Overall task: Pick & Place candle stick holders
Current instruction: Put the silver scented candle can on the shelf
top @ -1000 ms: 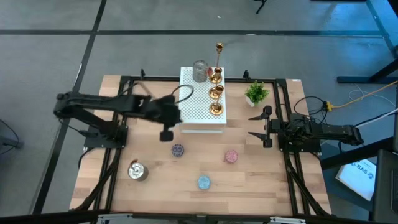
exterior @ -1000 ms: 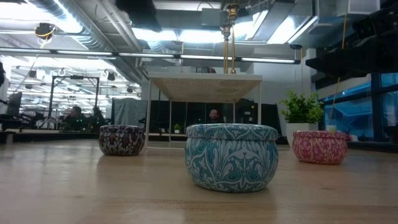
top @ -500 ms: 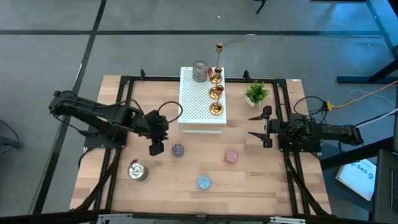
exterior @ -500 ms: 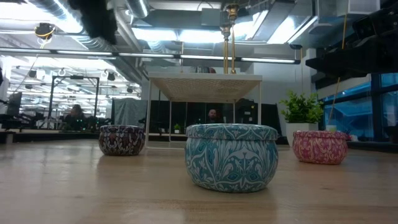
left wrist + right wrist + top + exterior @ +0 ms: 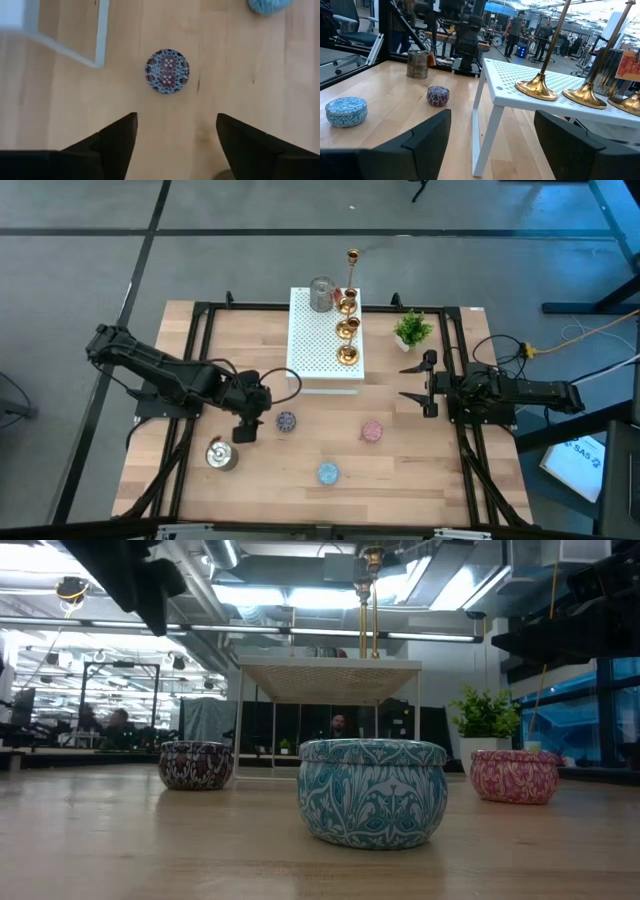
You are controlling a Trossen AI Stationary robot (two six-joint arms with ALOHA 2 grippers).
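Observation:
Three tall thin gold candle stick holders (image 5: 347, 329) stand on their round bases on the white perforated box (image 5: 312, 350), beside a silvery cup (image 5: 321, 293). Another silvery cup (image 5: 221, 454) stands on the table near the left. A purple tin (image 5: 286, 421), a pink tin (image 5: 372, 430) and a blue tin (image 5: 327, 473) sit on the wood. My left gripper (image 5: 246, 429) hovers open just left of the purple tin (image 5: 167, 71), pointing down. My right gripper (image 5: 415, 385) waits open at the right, level with the table.
A small green potted plant (image 5: 412, 330) stands right of the white box. Black rails (image 5: 200, 360) run along the table's sides. Bare wood lies between the three tins. People show in the room behind the table in the low view.
My left gripper has drawn back from the white box's left side toward the table's near-left and gone down, ending beside the purple tin. The tins and holders have stayed put.

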